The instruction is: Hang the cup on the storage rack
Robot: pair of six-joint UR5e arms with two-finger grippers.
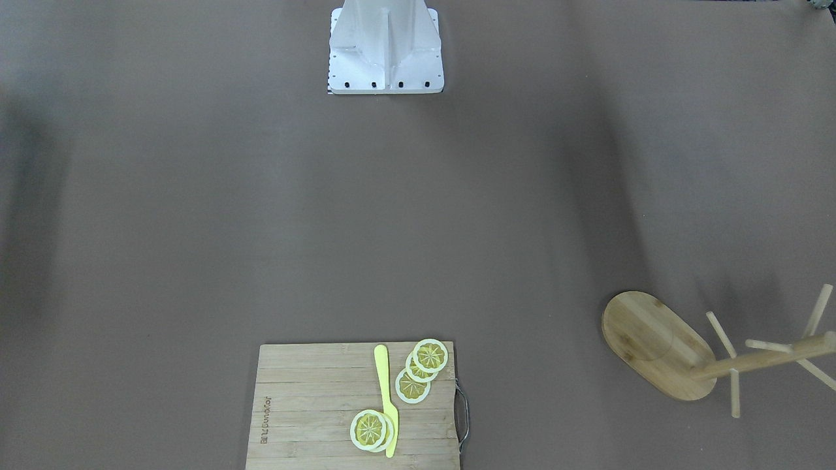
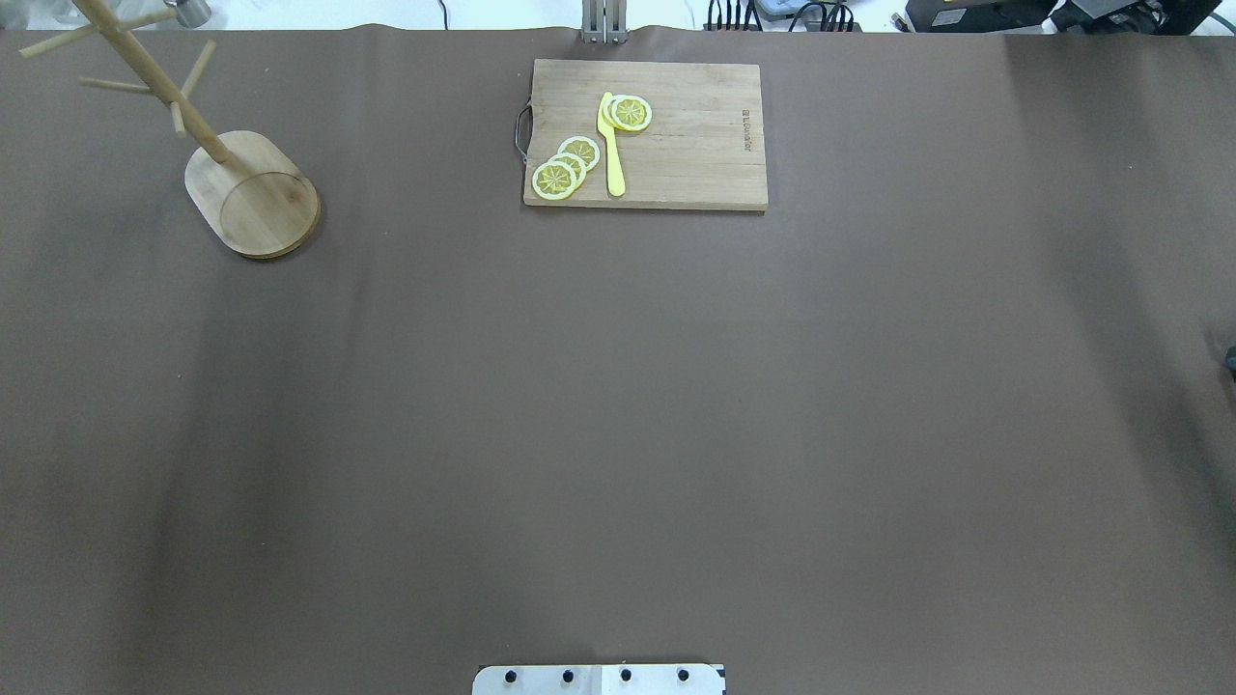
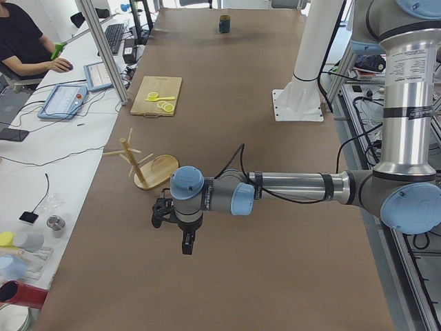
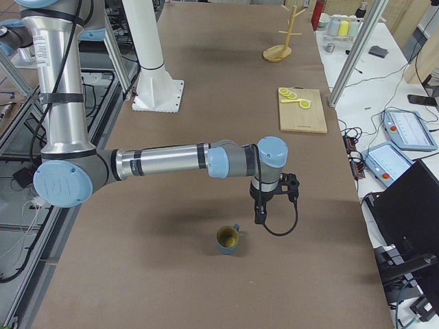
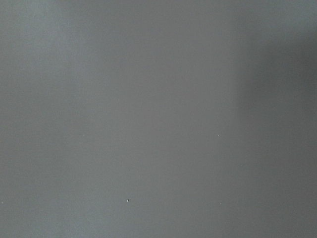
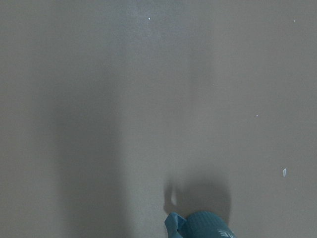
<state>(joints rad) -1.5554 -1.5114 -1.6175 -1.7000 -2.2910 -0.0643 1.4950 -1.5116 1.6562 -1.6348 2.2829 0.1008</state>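
Note:
The cup (image 4: 228,239) is a dark blue-grey mug, yellowish inside, standing upright on the brown table near the robot's right end. Its top edge and handle show at the bottom of the right wrist view (image 6: 203,225), and it is small and far in the exterior left view (image 3: 224,23). My right gripper (image 4: 258,219) points down close beside the cup; I cannot tell if it is open. The storage rack (image 2: 253,193) is a bamboo mug tree with bare pegs at the far right in the front view (image 1: 659,346). My left gripper (image 3: 187,247) points down near the rack (image 3: 148,169); I cannot tell its state.
A bamboo cutting board (image 2: 645,135) with lemon slices (image 2: 565,169) and a yellow knife (image 2: 610,145) lies at the table's far edge, mid-table. The white robot base (image 1: 385,46) stands at the near edge. An operator sits beside the table (image 3: 21,41).

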